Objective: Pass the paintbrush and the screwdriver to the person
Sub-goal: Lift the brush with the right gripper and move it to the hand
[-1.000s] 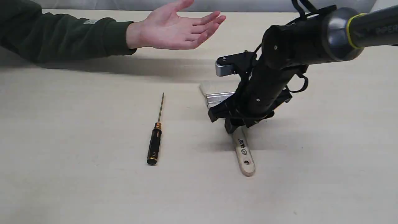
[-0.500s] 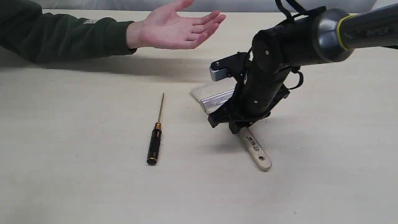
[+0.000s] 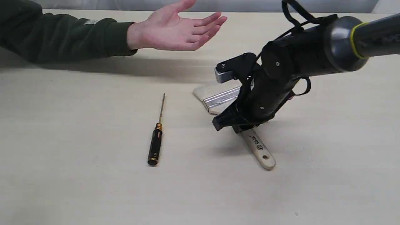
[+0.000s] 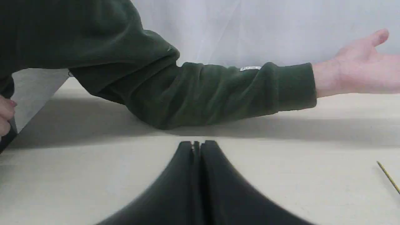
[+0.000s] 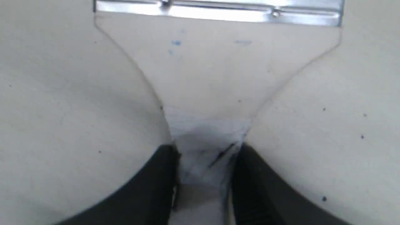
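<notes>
On the table (image 3: 78, 140), the screwdriver (image 3: 155, 143) is lying with its shaft pointing to twelve o'clock, the paintbrush (image 3: 258, 149) is resting at its three o'clock (handle end aiming at five, right gripper (image 5: 204, 162) straddling the handle), and the person's hand (image 3: 175, 29) is hovering at twelve o'clock.

Beige tabletop (image 3: 78, 193), pale backdrop (image 4: 250, 31)

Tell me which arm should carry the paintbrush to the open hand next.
Right. The right gripper clamps the paintbrush at its handle; the left gripper is shut, empty, with neither tool at its tips. The person's hand is open.
</notes>
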